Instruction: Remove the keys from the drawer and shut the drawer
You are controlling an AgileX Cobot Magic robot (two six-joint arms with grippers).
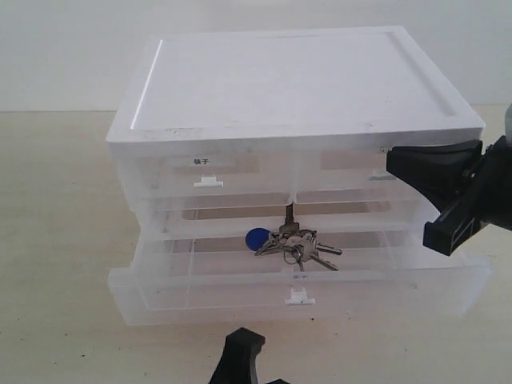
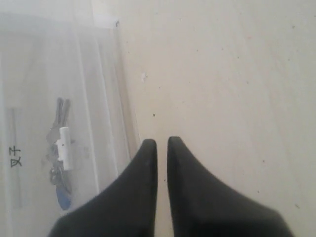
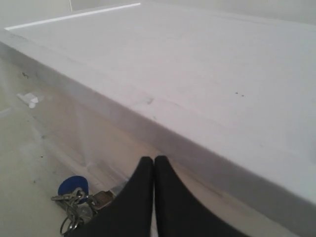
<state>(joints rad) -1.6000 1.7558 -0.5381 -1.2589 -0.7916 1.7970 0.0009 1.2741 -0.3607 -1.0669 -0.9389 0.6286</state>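
Entry: the drawer stands pulled out and the keys lie inside it, so neither half of the task is done. I judge the step in hand to be the fetch, with the closing after it. Nearest: my left gripper has its fingers pressed together with only a thin slit between them and holds nothing. It hovers over the bare table, just in front of the drawer's front wall and a little left of the white tab handle. Beyond that wall the keys rest on the drawer floor near its middle, blue fob to the left and blades fanned to the right. They are apart from both grippers. Right of them, by the unit's right front corner, my right gripper is also pressed tight and empty. It sits higher than the keys, tips aimed their way. Farthest is the unit's white top. Next move, by my judgement: spread the left fingers, drop over the drawer rim, and straddle the ring before pinching.
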